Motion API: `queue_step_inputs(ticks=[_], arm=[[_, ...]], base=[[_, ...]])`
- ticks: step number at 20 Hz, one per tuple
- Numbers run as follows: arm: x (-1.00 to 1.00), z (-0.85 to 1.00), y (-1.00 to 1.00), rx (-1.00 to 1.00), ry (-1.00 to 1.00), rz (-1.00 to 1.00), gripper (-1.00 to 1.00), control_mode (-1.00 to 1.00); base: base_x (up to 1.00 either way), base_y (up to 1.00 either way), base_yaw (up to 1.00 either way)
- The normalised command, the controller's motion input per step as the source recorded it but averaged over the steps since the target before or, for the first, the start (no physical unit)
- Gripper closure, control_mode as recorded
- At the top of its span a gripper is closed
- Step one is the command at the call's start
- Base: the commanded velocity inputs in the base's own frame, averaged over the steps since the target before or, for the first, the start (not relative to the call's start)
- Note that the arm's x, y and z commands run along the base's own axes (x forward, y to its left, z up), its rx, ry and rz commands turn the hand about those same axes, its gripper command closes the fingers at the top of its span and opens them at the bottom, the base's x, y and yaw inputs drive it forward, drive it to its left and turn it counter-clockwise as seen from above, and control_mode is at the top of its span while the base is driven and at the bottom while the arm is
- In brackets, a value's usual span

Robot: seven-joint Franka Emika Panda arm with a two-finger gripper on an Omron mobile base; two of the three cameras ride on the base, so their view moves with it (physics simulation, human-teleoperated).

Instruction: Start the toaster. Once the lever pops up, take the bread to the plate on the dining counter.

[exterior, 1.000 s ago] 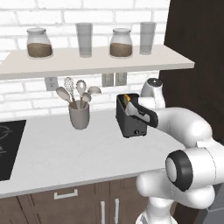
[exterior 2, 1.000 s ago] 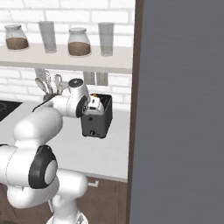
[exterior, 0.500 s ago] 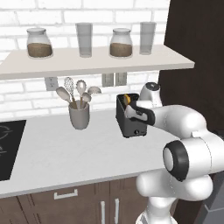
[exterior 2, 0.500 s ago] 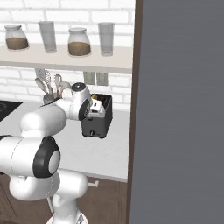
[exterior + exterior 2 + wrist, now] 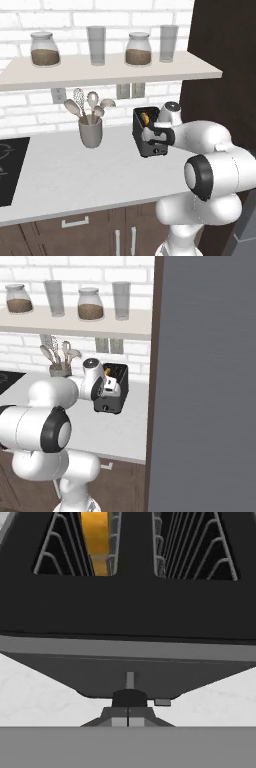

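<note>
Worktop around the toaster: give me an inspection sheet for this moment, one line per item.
Surface: white worktop, black cooktop at its left end.
Job's things: toaster by the dark wall panel; bread upright in one slot, the other slot bare; lever just below the pincer tips.
Clutter: cup of utensils left of the toaster.
Grippers: pincer shut, tips together at the lever on the toaster's front face.
Cables: nothing seen.
Surroundings: shelf with two jars and two glasses; white brick wall; outlets below the shelf.
</note>
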Motion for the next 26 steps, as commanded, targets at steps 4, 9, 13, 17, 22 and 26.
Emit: queue_step_inputs(ticks=[4,9,13,17,22,26], arm=[[0.0,-0.46,0.0,0.0,0.0,0.0,1.0,-1.0],[0.0,-0.42,0.0,0.0,0.0,0.0,1.0,-1.0],[0.0,-0.36,0.0,0.0,0.0,0.0,1.0,-1.0],[-0.02,-0.1,0.0,0.0,-0.01,0.0,1.0,-1.0],[-0.22,0.4,0.0,-0.01,-0.07,-0.04,1.0,-1.0],[-0.34,0.73,0.17,-0.12,-0.03,-0.03,1.0,-1.0]], base=[[0.0,0.0,0.0],[0.0,0.0,0.0],[0.0,0.0,0.0],[0.0,0.0,0.0],[0.0,0.0,0.0],[0.0,0.0,0.0]])
